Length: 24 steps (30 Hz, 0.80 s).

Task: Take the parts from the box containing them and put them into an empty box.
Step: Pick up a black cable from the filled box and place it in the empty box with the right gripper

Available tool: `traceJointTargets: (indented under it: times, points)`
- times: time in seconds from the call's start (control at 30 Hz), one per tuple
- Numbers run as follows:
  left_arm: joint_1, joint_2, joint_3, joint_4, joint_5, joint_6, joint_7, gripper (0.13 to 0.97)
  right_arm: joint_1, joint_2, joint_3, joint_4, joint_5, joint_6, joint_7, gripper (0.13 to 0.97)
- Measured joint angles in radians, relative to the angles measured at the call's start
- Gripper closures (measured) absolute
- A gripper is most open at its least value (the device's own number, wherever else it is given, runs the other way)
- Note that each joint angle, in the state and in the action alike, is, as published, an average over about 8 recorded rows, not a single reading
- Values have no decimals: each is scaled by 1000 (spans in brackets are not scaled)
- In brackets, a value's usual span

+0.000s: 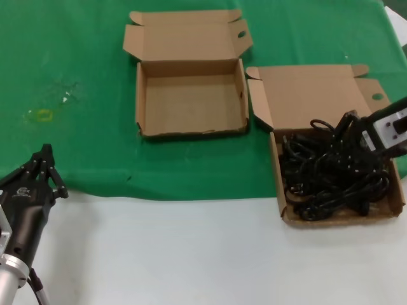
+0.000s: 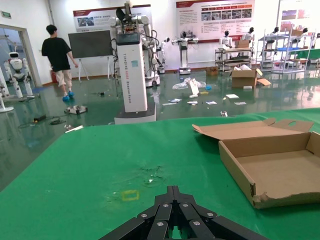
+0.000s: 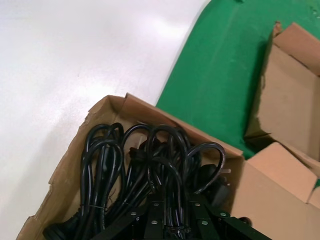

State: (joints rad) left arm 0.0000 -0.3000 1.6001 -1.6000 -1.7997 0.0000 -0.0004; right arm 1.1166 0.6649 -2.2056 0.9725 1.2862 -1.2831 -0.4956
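The black power cords (image 1: 331,171) lie in a tangled heap in the cardboard box with the tall broad lid (image 1: 311,89) at the right. My right gripper (image 1: 348,122) is down in the far side of that heap; in the right wrist view its fingers (image 3: 154,206) stand on either side of a bundle of cords (image 3: 150,165) and are closing on it. The empty box (image 1: 191,130) with the short holed lid sits open at the middle of the green cloth. My left gripper (image 1: 46,150) is shut and empty at the near left, far from both boxes.
The green cloth (image 1: 76,57) covers the far part of the table; the near part is bare white (image 1: 191,254). A small yellow mark (image 1: 43,115) and clear scraps lie on the cloth at the left. The two boxes stand close side by side.
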Motion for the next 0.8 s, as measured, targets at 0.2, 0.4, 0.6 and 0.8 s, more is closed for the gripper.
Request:
traceJointTargets:
  times: [0.2,0.4,0.6,0.8]
  points:
    - [0,0,0,0,0,0,0,953,15,21,9,53,1,-30,64,880]
    - [0,0,0,0,0,0,0,953,42,39,14,89,1,-74,131,898]
    - [0,0,0,0,0,0,0,953,86,37,19,90,3,-109,177,901]
    - [0,0,0,0,0,0,0,953,140,3,19,48,4,-120,199,902]
